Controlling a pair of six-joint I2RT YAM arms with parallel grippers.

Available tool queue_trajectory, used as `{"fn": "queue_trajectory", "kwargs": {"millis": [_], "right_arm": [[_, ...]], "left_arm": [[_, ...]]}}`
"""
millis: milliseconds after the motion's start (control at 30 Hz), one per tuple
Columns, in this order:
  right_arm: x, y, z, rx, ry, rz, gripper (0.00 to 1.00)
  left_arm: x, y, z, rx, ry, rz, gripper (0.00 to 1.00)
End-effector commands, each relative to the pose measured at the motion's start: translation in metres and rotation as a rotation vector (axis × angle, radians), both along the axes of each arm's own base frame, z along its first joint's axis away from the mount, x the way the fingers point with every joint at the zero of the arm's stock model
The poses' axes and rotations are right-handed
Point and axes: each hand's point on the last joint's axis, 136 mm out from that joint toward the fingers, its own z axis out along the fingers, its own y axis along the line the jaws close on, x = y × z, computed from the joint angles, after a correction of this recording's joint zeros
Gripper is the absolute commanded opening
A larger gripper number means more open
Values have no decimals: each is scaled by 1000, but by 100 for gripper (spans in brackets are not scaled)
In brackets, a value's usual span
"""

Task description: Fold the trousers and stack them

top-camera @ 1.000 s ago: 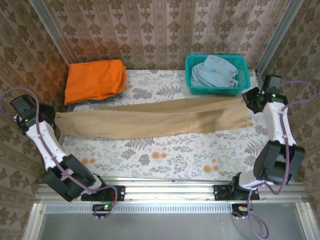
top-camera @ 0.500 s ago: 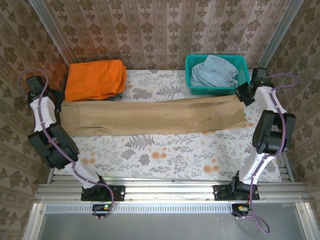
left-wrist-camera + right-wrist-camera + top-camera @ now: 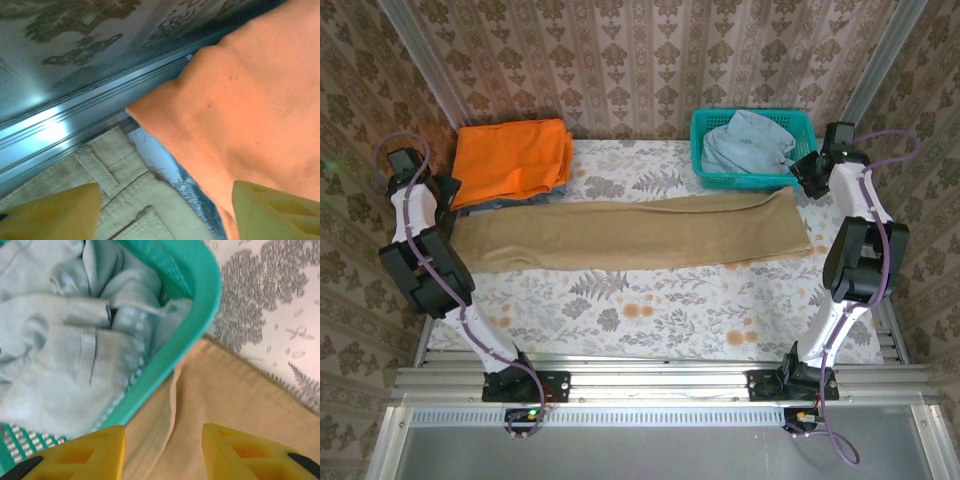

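Cropped and covered items
Cropping orange garment point(image 3: 250, 100) at right edge, basket point(image 3: 205, 275) at top and left; hiding edge of trousers point(image 3: 235, 400) under basket wall; cutting blurred left fingertips point(image 3: 50, 215) along bottom edge.

Plain tan trousers point(image 3: 630, 233), bright orange garment point(image 3: 510, 160), pale blue cloth point(image 3: 748, 142), teal basket point(image 3: 750, 181), grey-and-orange floral tablecloth point(image 3: 650, 310), brown damask walls point(image 3: 650, 60)

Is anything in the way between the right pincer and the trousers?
Nothing visible. The right pincer hangs open directly above the end of the trousers. The green basket sits alongside, not between them.
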Motion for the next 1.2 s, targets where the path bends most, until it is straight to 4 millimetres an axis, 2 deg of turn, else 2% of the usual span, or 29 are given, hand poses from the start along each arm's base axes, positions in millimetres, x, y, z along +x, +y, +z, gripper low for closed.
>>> {"fn": "queue_trajectory", "kwargs": {"millis": [0,67,133,200,300,400,500,633,767,867,933,1067,1167], "right_arm": [[-29,32,5,-12,3,74,46],[-46,39,-9,3,25,88,46],[-61,32,-22,3,60,69,46],[-65,23,-30,9,66,48,46],[-76,26,-50,46,109,52,46],[-90,31,-68,87,155,50,46],[-105,33,-80,99,200,38,47],[-124,42,-91,134,221,24,48],[-144,55,-100,182,240,41,52],[-150,65,-98,194,226,75,52],[-152,68,-96,196,222,93,52],[-150,73,-97,205,217,106,51],[-151,78,-102,205,224,118,50]], "left_arm": [[-3,-20,46,12,-94,-68,72],[-17,-40,51,8,-120,-105,74],[-36,-64,46,-3,-122,-132,74],[-55,-94,35,-2,-139,-172,74],[-86,-132,14,5,-123,-230,74],[-118,-152,-6,-9,-108,-264,74],[-149,-152,-17,13,-68,-249,75],[-177,-157,-26,17,-10,-253,75],[-203,-153,-41,39,60,-220,74],[-214,-157,-60,20,94,-219,73],[-216,-160,-73,-4,97,-214,67],[-213,-166,-87,-44,97,-227,52],[-218,-165,-93,-48,124,-215,49]]}}
